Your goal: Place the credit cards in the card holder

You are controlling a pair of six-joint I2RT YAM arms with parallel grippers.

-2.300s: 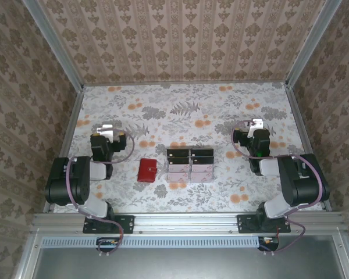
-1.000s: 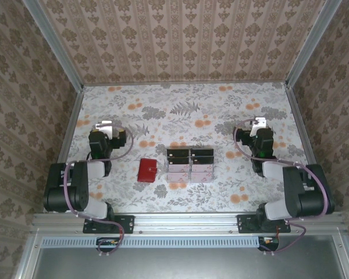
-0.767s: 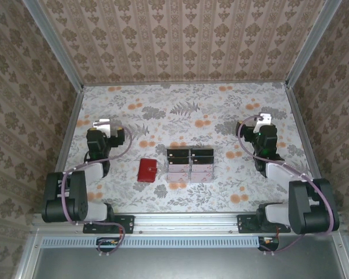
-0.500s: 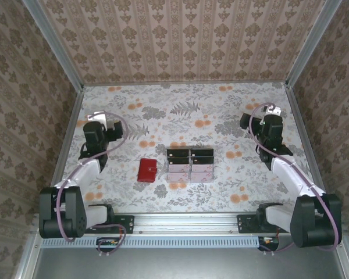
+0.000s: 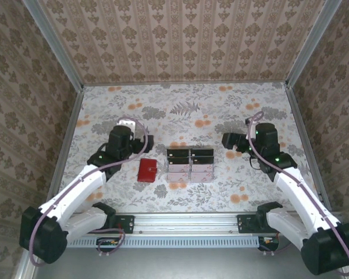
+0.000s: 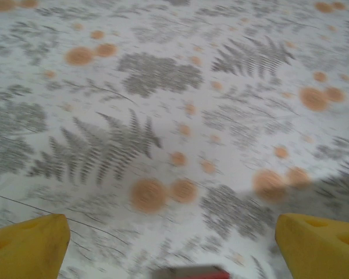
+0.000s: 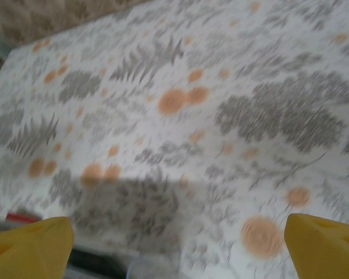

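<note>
Progress: nothing stowed yet | credit cards all in clear tray, mid-bench | card holder looks folded, just beside tray | left pincer apart, empty, near holder | right pincer apart, empty | remaining: every card

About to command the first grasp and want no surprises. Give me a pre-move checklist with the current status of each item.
1. Left fingers open, nothing between them: ok.
2. Right fingers open, nothing between them: ok.
3. Wallet open for loading: not ok, it lies shut on the table, left of the tray.
4. Cards in the tray, uncovered: ok.
5. Left fingers centred over the wallet: not ok, its red edge sits at the bottom of the left wrist view.
6. Wrist views sharp enough to aim: not ok, both are blurred.
</note>
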